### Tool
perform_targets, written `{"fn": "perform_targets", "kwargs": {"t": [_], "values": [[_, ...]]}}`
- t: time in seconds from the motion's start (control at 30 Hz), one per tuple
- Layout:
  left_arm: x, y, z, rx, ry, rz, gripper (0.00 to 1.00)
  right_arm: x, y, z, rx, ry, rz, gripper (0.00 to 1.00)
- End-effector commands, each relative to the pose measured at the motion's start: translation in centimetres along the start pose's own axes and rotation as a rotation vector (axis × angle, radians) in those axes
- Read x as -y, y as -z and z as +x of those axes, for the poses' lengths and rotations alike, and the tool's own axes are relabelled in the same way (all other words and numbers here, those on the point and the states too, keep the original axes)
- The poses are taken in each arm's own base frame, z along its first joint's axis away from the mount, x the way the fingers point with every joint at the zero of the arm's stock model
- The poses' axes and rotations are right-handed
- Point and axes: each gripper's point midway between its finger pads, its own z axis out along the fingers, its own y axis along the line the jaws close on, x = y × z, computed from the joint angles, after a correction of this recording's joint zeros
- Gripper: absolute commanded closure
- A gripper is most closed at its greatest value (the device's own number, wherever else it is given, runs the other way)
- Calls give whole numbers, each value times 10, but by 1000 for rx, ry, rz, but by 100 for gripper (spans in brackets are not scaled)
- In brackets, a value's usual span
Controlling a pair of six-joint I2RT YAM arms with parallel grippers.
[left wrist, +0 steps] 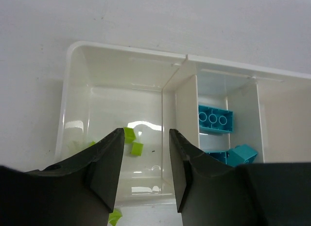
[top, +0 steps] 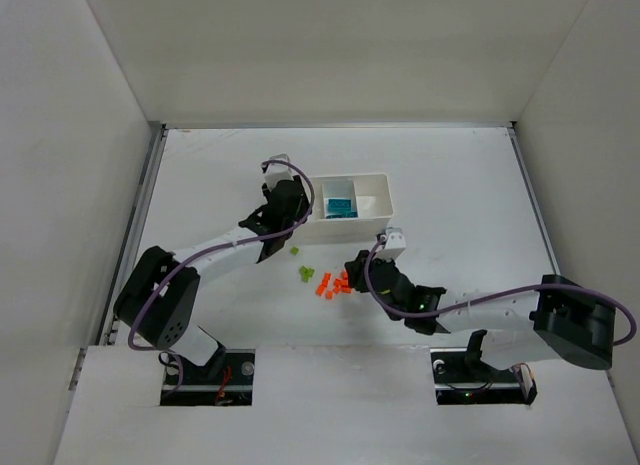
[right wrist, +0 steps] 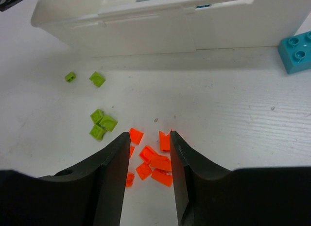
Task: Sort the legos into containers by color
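Note:
The white tray [top: 378,199] holds the containers side by side. My left gripper [left wrist: 146,133] hangs open above the left compartment [left wrist: 73,90], where lime green legos [left wrist: 137,148] lie. Teal legos [left wrist: 215,119] fill the middle compartment. On the table in front of the tray lies a heap of orange-red legos [right wrist: 155,160], and my right gripper [right wrist: 149,134] is open low over it, a finger on each side, gripping nothing. Loose lime green legos [right wrist: 102,124] lie to the left of the heap. One teal lego [right wrist: 296,51] sits on the table by the tray's front wall [right wrist: 146,22].
From above, the left gripper [top: 283,213] covers the tray's left end and the right gripper [top: 352,270] reaches in from the right over the orange-red legos [top: 335,283]. Green legos [top: 305,274] lie between the arms. White walls enclose the table.

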Motion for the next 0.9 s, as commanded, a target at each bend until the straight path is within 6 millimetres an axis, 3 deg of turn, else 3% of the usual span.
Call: {"fn": "perform_targets", "kwargs": {"t": [0.0, 0.13, 0.3, 0.43, 0.53, 0.63, 0.87], "values": [[9, 5, -18, 50, 19, 29, 60, 11, -2, -8, 31, -24, 43, 55], [7, 20, -8, 33, 20, 50, 60, 37, -7, -19, 51, -78, 128, 50], [0, 49, 16, 7, -5, 90, 60, 87, -5, -32, 89, -141, 293, 40], [-4, 68, 35, -13, -8, 119, 60, 110, -13, -35, 51, -100, 355, 31], [-3, 74, 46, -38, -3, 141, 60, 110, -25, -32, 3, -97, 346, 27], [-1, 80, 53, -50, 4, 170, 60, 123, -36, -31, -27, -95, 390, 26], [-6, 87, 60, -66, 23, 201, 60, 132, -61, -36, -48, -44, 447, 25]]}}
